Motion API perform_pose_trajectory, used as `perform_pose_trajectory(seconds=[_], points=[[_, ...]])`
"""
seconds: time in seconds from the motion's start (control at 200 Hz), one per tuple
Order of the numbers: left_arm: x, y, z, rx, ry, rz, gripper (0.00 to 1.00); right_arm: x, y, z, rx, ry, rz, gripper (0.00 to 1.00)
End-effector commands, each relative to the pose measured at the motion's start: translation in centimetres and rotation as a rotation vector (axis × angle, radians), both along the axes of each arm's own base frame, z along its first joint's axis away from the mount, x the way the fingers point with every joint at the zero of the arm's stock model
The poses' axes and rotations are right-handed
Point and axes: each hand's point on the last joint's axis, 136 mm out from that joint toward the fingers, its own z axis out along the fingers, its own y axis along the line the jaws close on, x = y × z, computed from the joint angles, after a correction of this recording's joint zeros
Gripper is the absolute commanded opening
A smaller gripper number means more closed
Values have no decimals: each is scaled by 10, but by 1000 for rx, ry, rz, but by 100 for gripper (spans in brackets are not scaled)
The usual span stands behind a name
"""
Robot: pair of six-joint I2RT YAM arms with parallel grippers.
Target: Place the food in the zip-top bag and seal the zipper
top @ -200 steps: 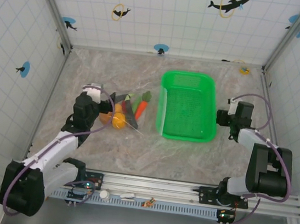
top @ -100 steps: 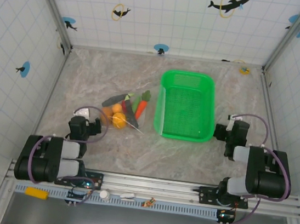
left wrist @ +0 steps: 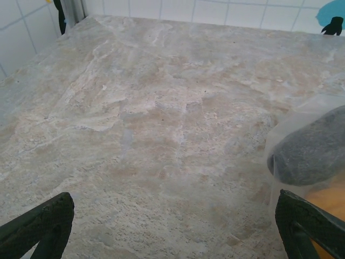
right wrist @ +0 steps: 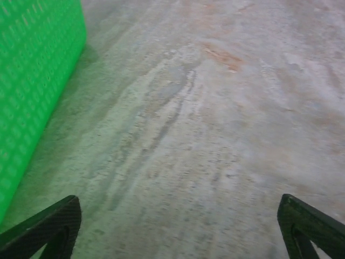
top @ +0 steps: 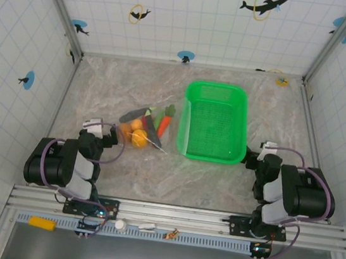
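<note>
The zip-top bag (top: 144,130) lies flat on the table left of centre, with the food inside it: an orange carrot (top: 162,126), yellow-orange round pieces (top: 137,138), and dark and green bits. The zipper and its slider are too small to make out. My left gripper (top: 100,134) sits just left of the bag, open and apart from it. In the left wrist view the left gripper (left wrist: 175,221) holds nothing, and the bag (left wrist: 302,162) shows at the right edge. My right gripper (top: 265,153) (right wrist: 178,221) is open over bare table beside the basket.
A green mesh basket (top: 220,89) stands right of the bag, its wall (right wrist: 32,81) close to the right gripper's left side. Both arms are folded back near the front rail (top: 168,215). Tiled walls enclose the table.
Both arms have pulled back toward the near edge and folded up. The left gripper has come away from the bag, which stays where it was with the food inside.
</note>
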Motion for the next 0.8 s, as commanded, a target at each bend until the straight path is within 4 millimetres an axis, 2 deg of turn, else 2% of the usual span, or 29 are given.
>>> perform_pose_trajectory(seconds=[0.0, 0.796], points=[[-1, 7, -3, -4, 9, 37, 98, 4, -14, 21, -49, -97, -72, 99], [-2, 7, -3, -4, 10, 40, 98, 4, -14, 22, -44, -102, -71, 99]])
